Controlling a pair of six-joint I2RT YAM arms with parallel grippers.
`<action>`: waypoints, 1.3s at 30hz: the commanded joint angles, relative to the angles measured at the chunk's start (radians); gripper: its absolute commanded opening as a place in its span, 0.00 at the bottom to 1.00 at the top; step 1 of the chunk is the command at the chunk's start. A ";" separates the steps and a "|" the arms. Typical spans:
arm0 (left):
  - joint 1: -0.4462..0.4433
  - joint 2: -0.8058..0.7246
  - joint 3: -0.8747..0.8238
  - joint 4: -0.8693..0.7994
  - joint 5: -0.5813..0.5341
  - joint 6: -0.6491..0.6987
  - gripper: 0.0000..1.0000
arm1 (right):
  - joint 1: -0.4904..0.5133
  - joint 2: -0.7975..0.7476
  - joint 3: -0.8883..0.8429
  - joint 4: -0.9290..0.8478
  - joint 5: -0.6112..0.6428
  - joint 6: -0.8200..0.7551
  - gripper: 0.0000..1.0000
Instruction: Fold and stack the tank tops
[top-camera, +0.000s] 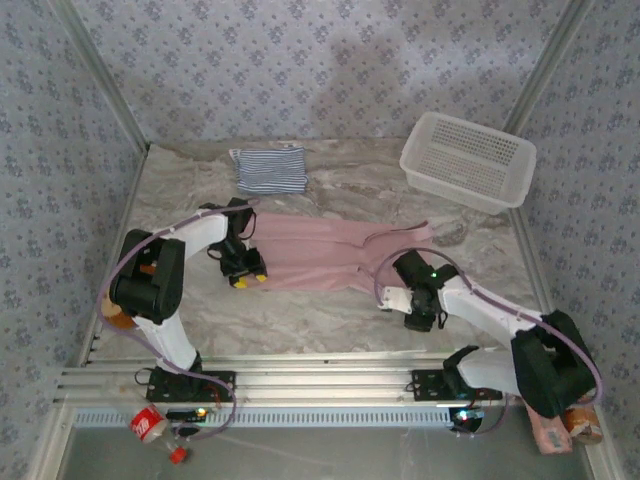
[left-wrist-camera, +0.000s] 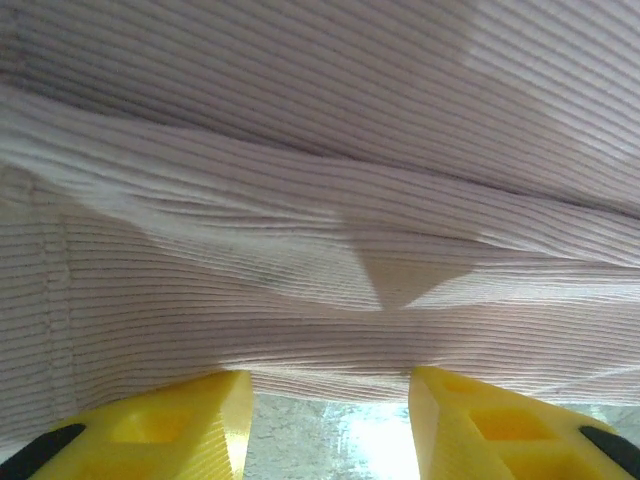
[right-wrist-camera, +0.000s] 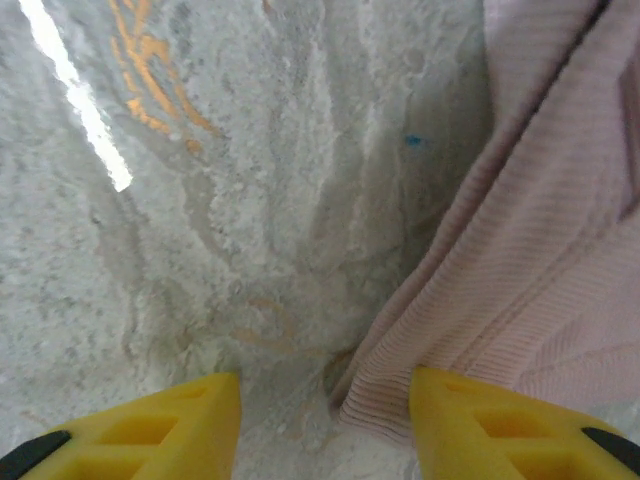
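Pink tank top (top-camera: 310, 255) is awaiting folding, left gripper (left-wrist-camera: 330, 382) and right gripper (right-wrist-camera: 325, 385) hovering released at its near edge, probably pinching next.

Left arm (top-camera: 178, 236) arched forward, left gripper (top-camera: 246, 271) low, jaws parted. Right arm (top-camera: 490, 306) stretched leftward, right gripper (top-camera: 420, 319) low, jaws parted.

The near strip of the table (top-camera: 300, 320) lies bare between the two arms, and so does the far middle between the striped top (top-camera: 270, 170) and the basket (top-camera: 468, 160). The pink top (top-camera: 320, 255) spans the centre, with the left gripper (top-camera: 250, 277) at its left end and the right gripper (top-camera: 420, 320) by its right.
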 joint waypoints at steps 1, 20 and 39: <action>0.018 0.005 -0.023 -0.004 0.007 0.037 0.45 | -0.006 0.042 0.025 0.014 0.039 -0.004 0.46; 0.082 0.017 -0.017 -0.045 -0.034 0.117 0.45 | -0.062 -0.023 0.138 -0.149 -0.083 0.027 0.08; 0.092 0.043 0.016 -0.086 -0.035 0.161 0.45 | -0.219 0.165 0.288 -0.093 -0.147 0.018 0.07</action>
